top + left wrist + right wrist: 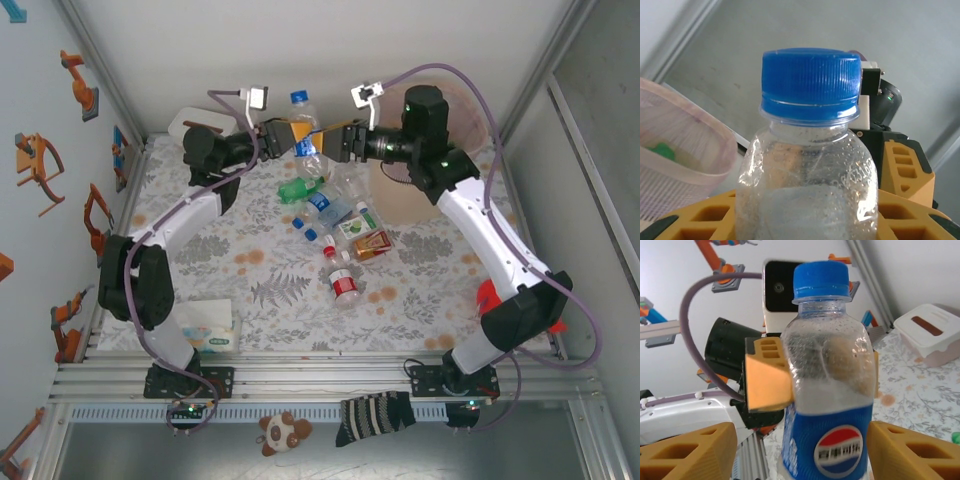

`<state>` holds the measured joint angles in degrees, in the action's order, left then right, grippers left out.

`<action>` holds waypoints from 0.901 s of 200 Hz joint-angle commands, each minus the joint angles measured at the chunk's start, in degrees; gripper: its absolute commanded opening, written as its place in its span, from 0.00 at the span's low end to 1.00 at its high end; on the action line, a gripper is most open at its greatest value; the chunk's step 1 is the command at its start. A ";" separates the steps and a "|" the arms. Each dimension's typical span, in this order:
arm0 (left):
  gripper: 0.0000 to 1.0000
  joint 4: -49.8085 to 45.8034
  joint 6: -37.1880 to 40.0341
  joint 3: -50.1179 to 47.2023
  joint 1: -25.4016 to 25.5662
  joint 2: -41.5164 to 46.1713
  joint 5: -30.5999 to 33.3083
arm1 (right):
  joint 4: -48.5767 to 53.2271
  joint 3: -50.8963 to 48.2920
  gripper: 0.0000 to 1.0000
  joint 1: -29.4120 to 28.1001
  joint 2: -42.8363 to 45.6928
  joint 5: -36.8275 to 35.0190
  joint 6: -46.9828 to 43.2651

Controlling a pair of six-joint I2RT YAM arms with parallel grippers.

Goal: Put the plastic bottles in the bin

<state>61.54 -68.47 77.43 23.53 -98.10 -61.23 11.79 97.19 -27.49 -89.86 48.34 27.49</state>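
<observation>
A clear plastic bottle [305, 130] with a blue cap and a blue label hangs upright over the far middle of the table. My left gripper [288, 135] is shut on its upper body from the left; the cap [811, 82] sits close to that wrist camera. My right gripper [825, 455] stands open around the label [832, 442], with a gap between only one finger and the bottle. Several more bottles [335, 215] lie in a pile on the mat just below. The beige bin [470, 105] with its pink liner [685, 150] stands at the far right, behind my right arm.
A white tissue box with a slot [927, 332] sits at the far left corner. A soft tissue pack [207, 330] lies near the left arm's base. A red object [490, 295] sits by the right arm's elbow. Walls close in on both sides.
</observation>
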 commanded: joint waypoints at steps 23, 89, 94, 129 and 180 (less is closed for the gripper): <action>0.38 -2.97 5.48 2.90 1.22 5.75 -2.75 | 0.88 1.26 0.67 -1.41 1.53 2.72 -4.93; 0.39 -9.11 10.66 4.37 2.72 8.05 -3.10 | -3.52 -0.56 0.64 -3.07 3.09 7.76 -5.01; 0.39 -9.59 11.04 4.40 2.79 8.16 -3.10 | -3.66 -0.59 0.63 -3.18 3.16 8.06 -5.07; 0.40 -10.54 11.95 4.06 2.77 8.63 -2.79 | -3.36 -0.59 0.54 -3.45 3.47 7.66 -5.16; 0.50 -13.78 14.92 3.76 2.78 10.03 -1.91 | -2.44 0.15 0.42 -3.45 3.73 6.78 -4.81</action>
<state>49.63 -56.75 79.83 26.22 -90.70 -63.37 10.46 96.90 -30.57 -88.79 54.68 22.92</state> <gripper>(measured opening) 0.469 0.438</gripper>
